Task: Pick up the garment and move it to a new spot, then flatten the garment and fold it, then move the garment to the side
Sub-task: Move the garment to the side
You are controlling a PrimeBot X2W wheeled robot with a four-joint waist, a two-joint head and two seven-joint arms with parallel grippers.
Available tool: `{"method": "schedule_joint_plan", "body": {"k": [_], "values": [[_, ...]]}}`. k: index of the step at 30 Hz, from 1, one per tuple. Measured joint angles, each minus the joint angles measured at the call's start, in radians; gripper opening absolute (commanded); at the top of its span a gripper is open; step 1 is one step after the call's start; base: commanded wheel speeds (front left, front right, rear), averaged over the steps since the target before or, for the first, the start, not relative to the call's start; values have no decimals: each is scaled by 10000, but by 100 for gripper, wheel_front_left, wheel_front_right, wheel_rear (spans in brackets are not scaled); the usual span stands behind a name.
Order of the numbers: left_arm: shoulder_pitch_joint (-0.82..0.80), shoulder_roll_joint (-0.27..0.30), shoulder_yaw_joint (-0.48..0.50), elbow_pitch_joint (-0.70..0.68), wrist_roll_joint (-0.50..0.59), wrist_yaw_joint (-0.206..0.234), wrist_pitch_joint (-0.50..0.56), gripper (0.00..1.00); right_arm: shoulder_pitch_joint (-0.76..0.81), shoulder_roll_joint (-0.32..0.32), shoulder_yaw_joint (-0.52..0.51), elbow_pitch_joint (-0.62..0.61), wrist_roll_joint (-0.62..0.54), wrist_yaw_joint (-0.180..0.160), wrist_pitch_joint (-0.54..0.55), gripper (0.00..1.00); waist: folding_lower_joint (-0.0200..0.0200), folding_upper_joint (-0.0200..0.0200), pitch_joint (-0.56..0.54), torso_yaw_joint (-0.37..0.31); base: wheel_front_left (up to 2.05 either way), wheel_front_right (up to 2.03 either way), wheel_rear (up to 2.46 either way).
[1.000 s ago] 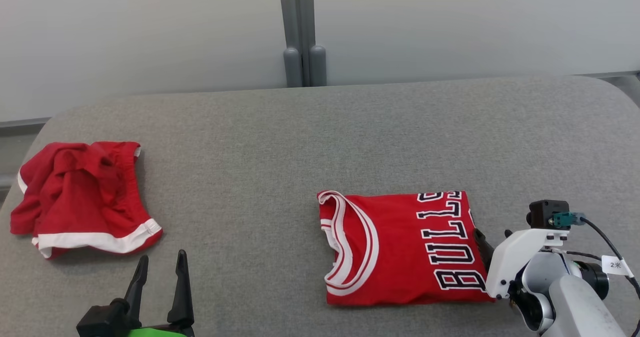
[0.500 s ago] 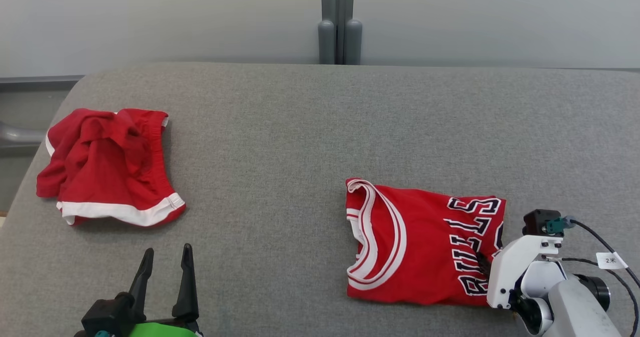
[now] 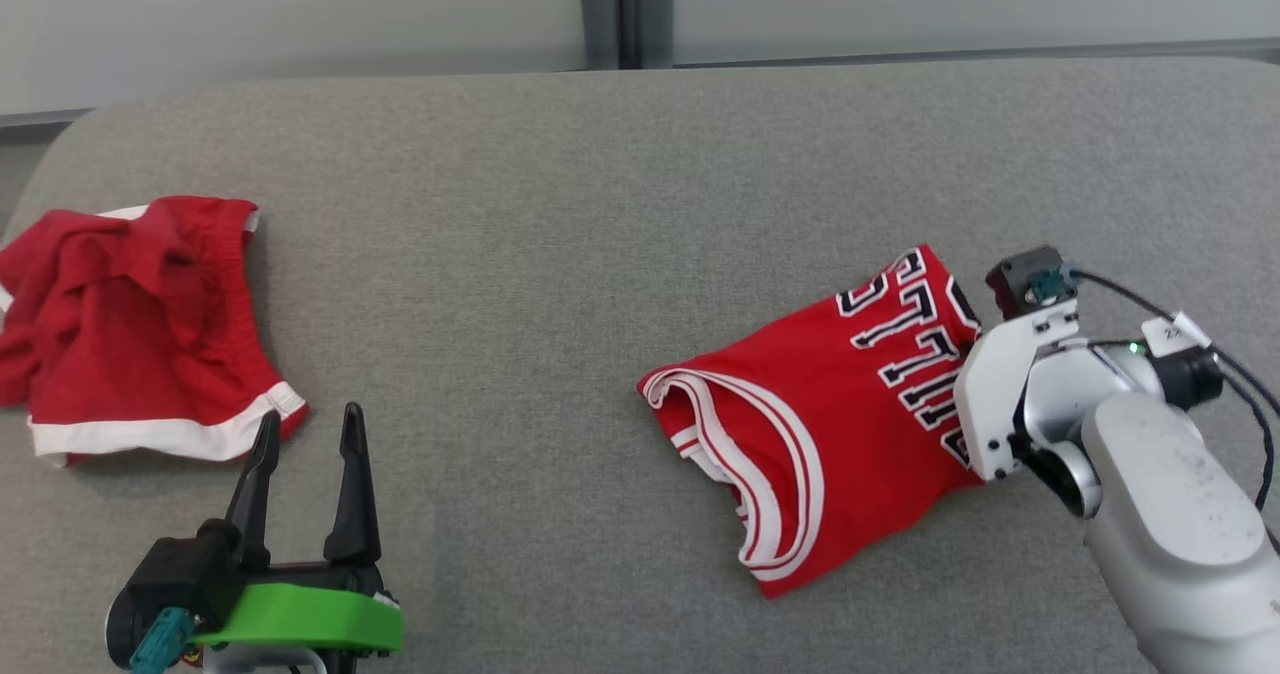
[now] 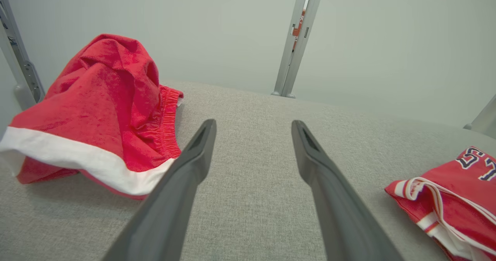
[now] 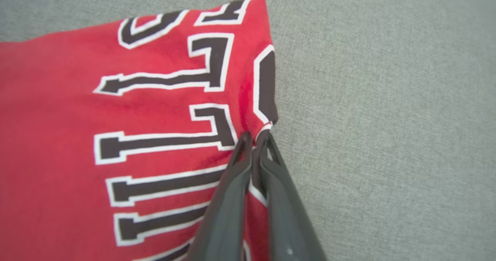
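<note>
On grey surface (image 3: 500, 254), R claw (image 5: 256, 136) pinches folded jersey (image 5: 155, 98) at edge.

The right end effector (image 5: 255, 137) rises from bottom centre, both dark fingers pressed together and pinching the side edge of the red jersey (image 5: 50, 98), with a sliver of red-and-white cloth caught between them. Jersey takes up the left of frame, with black block letters outlined in white running sideways across it. Grey woven bench (image 5: 387, 98) lies beneath, extending right and along the top.
</note>
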Motion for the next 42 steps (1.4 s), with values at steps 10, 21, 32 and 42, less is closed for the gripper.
{"method": "schedule_joint_plan", "body": {"k": [10, 21, 32, 42], "values": [[-877, -2, -531, -759, 531, 0, 0, 100, -1866, -1294, 485, 520, 102, 0, -635, 0, 1, 0, 1122, -1118, 0, 0, 0], [-1151, 663, -431, -2132, 738, 0, 0, 100, -2815, -2142, -1221, 1384, -922, -2, -2447, 0, 1, 0, 2458, -2417, 0, 0, 0], [-1124, 1406, -665, -3072, 882, 0, 2, 100, -3254, -2428, -3124, 2224, -3012, 0, -4642, 0, 1, 0, 3791, -3090, 0, 0, 0], [-1045, 1616, -765, -3248, 882, 0, 2, 100, -3429, -2025, -4955, 2069, -5499, -2, -5536, 100, 0, 0, 4289, -3083, 0, 0, 0]]}}
